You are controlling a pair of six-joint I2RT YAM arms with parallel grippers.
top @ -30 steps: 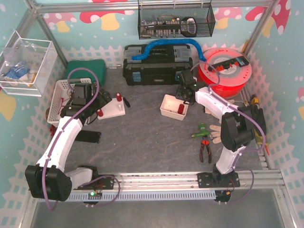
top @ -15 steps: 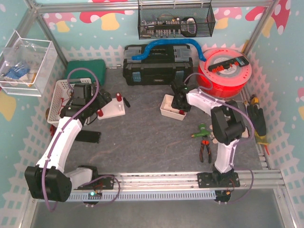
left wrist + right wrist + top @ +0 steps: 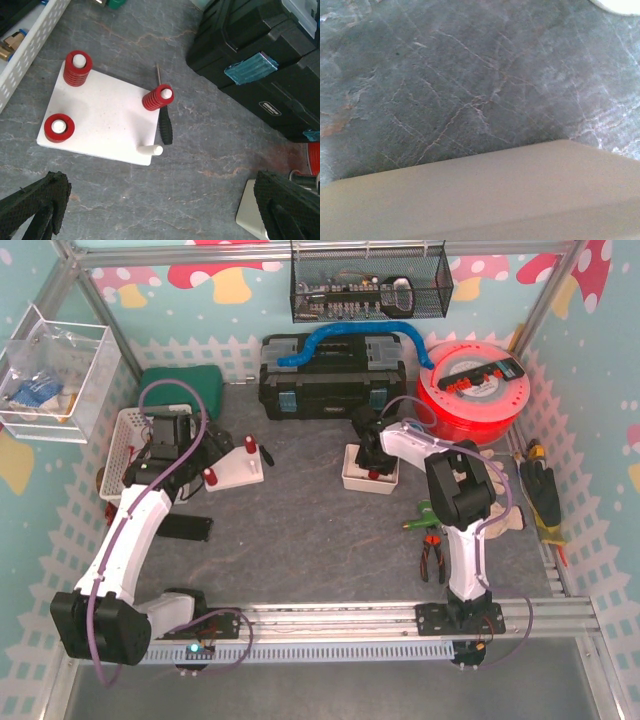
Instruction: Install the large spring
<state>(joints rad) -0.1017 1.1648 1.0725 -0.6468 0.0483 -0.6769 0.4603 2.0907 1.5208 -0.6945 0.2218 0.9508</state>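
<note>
At the far left a clear plastic box (image 3: 55, 365) hangs on the wall, and a white basket (image 3: 122, 445) sits at the edge of the grey tabletop (image 3: 300, 530). The left pincer (image 3: 159, 197) hovers over the tabletop just beside the white peg plate (image 3: 102, 120), its fingers (image 3: 37, 202) spread wide apart.

Three of the plate's four pegs carry red pieces. A ribbed red stack (image 3: 77, 68) stands at the far-left corner, a red stack seen end-on at the near-left corner, and a second ribbed red piece (image 3: 157, 98) at the right edge. The bare peg (image 3: 151, 149) stands at the remaining near corner. A black-handled screwdriver (image 3: 164, 129) lies on the tabletop just beside the plate's right edge, close to that peg.

Farther right, a black toolbox (image 3: 333, 385) stands at the back with a blue hose (image 3: 350, 335) draped over it. In front of it sits a small white tray (image 3: 350, 480), and the right pincer (image 3: 371, 465) reaches down into it. The large spring (image 3: 374, 477) shows only as a small red patch in the tray, right at the pincer's tip. It is too small to tell whether the fingers touch it. The right wrist view gives only a blurred tray wall and tabletop, so I cannot tell whether this pincer is apart or together.

At the right stand a red spool (image 3: 470, 395) at the back, and nearer the arm a green tool (image 3: 428, 512) and red-handled pliers (image 3: 432, 558).
</note>
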